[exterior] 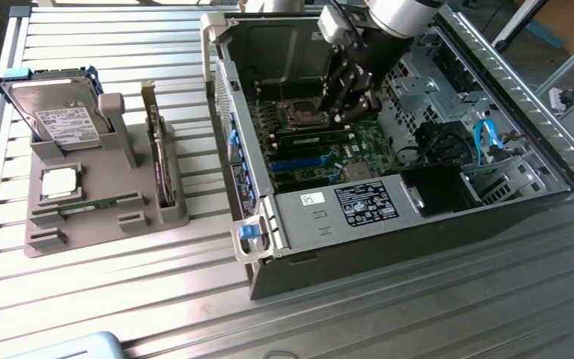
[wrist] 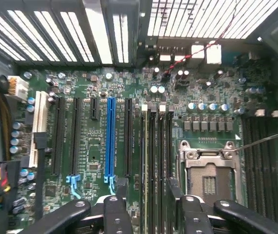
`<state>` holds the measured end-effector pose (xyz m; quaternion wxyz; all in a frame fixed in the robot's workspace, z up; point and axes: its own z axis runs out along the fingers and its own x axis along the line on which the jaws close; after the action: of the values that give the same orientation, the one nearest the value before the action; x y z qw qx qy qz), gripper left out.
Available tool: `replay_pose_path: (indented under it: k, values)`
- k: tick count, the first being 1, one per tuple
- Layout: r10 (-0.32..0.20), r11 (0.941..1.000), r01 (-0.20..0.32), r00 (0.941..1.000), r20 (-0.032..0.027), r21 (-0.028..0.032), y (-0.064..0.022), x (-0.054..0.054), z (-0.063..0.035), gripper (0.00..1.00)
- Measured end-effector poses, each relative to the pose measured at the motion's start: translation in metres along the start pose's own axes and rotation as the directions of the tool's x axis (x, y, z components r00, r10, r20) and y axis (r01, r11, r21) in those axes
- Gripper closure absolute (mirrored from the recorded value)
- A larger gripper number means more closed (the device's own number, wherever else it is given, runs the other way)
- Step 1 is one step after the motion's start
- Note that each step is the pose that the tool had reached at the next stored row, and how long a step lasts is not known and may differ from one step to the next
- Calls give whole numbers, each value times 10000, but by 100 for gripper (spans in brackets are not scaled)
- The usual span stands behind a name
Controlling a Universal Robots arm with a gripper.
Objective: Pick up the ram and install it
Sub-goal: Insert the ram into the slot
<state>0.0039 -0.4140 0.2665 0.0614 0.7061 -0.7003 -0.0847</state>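
My gripper [exterior: 352, 112] reaches down into the open computer case [exterior: 267, 224], just above the green motherboard [exterior: 367, 146]. In the wrist view its dark fingers [wrist: 117, 214] stand open on either side of the black memory slots [wrist: 157, 146]. The ram [exterior: 312, 139] looks like a long thin stick standing edge-on in those slots, beside the processor socket [wrist: 209, 170]. It is directly below the gripper [wrist: 153, 214], and nothing is held between the fingers.
A grey fixture [exterior: 48, 239] on the exterior view's left holds a hard drive [exterior: 63, 120], a square silvery chip [exterior: 60, 182], an upright dark card [exterior: 158, 157] and a thin green strip [exterior: 98, 203]. A blue slot [wrist: 110, 141] and blue cables [exterior: 486, 138] lie inside the case.
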Motion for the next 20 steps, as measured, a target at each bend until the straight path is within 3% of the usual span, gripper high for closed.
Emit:
replay_pose_path:
  k: [2,7,13,14,15,18,20]
  values:
    - [0,10000,0,10000,0,0,36,-6,-172,56]
    - [12,10000,-12,10000,1,0,69,-11,-338,56]
    - [27,10000,-27,10000,5,0,69,-12,-343,58]
    - [28,10000,-28,10000,5,0,69,-11,-343,64]
    - [27,10000,-27,10000,5,0,69,-12,-343,64]
    - [28,10000,-28,10000,5,1,69,-12,-343,83]
    - [26,10000,-26,10000,5,16,69,-11,-342,83]
